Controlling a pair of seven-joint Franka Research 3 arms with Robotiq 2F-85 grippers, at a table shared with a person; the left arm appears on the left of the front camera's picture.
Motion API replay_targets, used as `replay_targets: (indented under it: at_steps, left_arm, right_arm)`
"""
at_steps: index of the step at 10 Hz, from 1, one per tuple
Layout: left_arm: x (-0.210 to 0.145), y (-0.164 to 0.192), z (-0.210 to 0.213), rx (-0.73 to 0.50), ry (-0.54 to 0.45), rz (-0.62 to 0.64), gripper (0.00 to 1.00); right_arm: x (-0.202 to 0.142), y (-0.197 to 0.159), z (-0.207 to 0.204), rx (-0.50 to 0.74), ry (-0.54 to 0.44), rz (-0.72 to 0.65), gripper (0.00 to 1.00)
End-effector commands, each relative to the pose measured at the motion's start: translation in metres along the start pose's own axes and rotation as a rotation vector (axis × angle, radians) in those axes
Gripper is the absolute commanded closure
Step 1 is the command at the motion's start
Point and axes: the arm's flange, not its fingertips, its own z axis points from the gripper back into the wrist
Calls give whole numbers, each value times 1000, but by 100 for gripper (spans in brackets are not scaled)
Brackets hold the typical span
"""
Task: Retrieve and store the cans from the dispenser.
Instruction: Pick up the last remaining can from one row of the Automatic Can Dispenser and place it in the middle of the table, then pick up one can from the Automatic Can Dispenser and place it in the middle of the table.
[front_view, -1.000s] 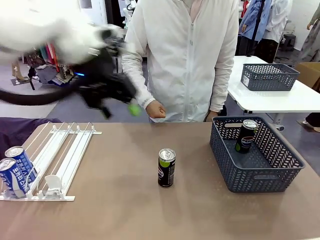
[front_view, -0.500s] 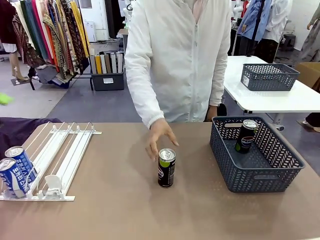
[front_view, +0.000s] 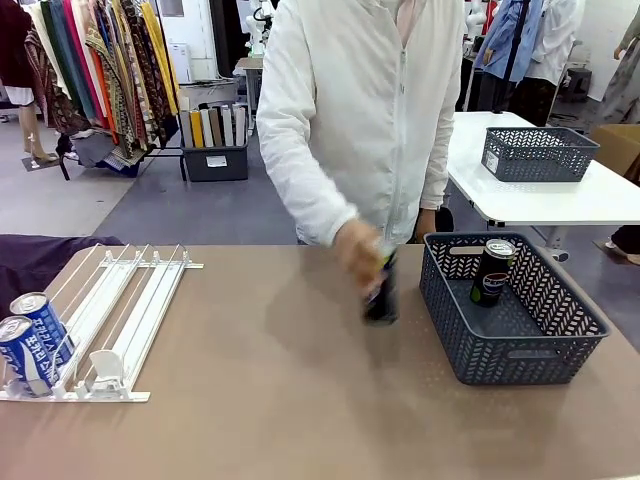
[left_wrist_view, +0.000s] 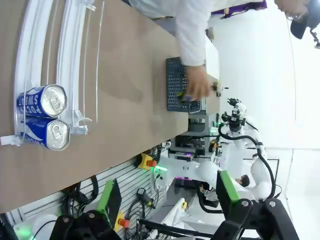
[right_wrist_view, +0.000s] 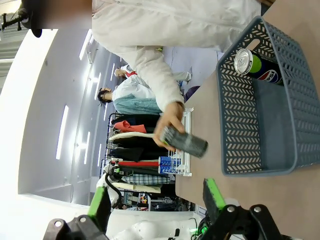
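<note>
A black can (front_view: 382, 295) was held by the person's hand (front_view: 356, 250) at the frame's centre, just beside the basket (front_view: 500, 352). Two blue cans (front_view: 28, 342) were kept in the dispenser (front_view: 150, 314), lower left. The left gripper (left_wrist_view: 167, 192) and the right gripper (right_wrist_view: 156, 197) were seen released, empty.

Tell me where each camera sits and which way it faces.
Front: sits between the arms, faces across the table at the person, whose hand holds a can beside the basket.
Left wrist: on the left arm, rolled sideways, faces the dispenser and two blue cans; open left jaws at bottom.
Right wrist: on the right arm, faces the basket and person; open right jaws at bottom.
Shared: all three show the hand, its can and the basket.
</note>
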Motion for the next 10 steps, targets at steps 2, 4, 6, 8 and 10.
replay_targets:
  at_steps: [2,4,6,8,10]
  left_arm:
    - [-6,-5,6,31,-9,-4,0]
    - [-6,-5,6,31,-9,-4,0]
    - [-6,-5,6,31,-9,-4,0]
    - [-6,-5,6,31,-9,-4,0]
    - [-9,-12,-18,195,1,-48,0]
  right_arm:
    - [-2,2,1,2,7,4,0]
    - [-2,2,1,2,7,4,0]
    - [-2,2,1,2,7,4,0]
    - [-2,2,1,2,7,4,0]
    - [-2,2,1,2,7,4,0]
